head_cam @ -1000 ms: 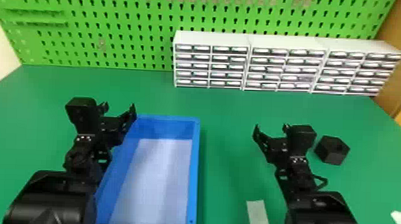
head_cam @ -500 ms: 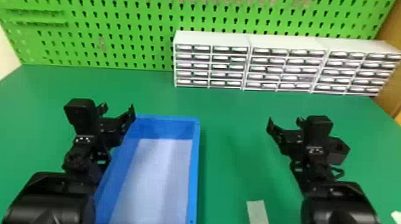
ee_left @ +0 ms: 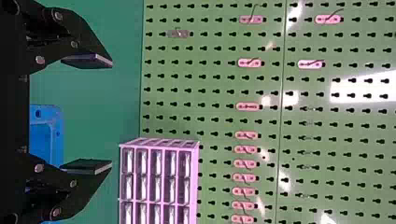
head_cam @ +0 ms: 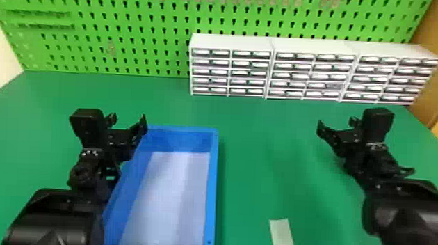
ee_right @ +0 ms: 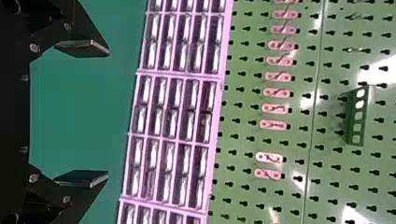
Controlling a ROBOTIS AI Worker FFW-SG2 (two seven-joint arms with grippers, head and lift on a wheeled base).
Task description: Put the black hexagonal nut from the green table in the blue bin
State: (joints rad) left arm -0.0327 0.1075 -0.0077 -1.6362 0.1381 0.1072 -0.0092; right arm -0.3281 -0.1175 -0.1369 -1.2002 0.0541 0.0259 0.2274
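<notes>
Above the green table (head_cam: 257, 188), my right gripper (head_cam: 337, 124) is on the right side, its fingers apart with nothing between them. In the right wrist view the same gripper (ee_right: 108, 113) is open too. My right arm covers the part of the table where the black hexagonal nut stood. The blue bin (head_cam: 211, 186) lies left of centre with a pale bottom. My left gripper (head_cam: 128, 118) is over the bin's far left corner, open and holding nothing; in the left wrist view the gripper (ee_left: 111, 114) has a wide gap between its fingers.
White drawer units (head_cam: 231, 42) stand along the back, centre to right, against a green pegboard (head_cam: 145, 30). A pale strip (head_cam: 282, 237) lies on the table near the front, between the bin and my right arm.
My right arm has moved right and farther forward, and now covers the nut that stood beside it. The left arm has hardly moved, and the bin is where it was.
</notes>
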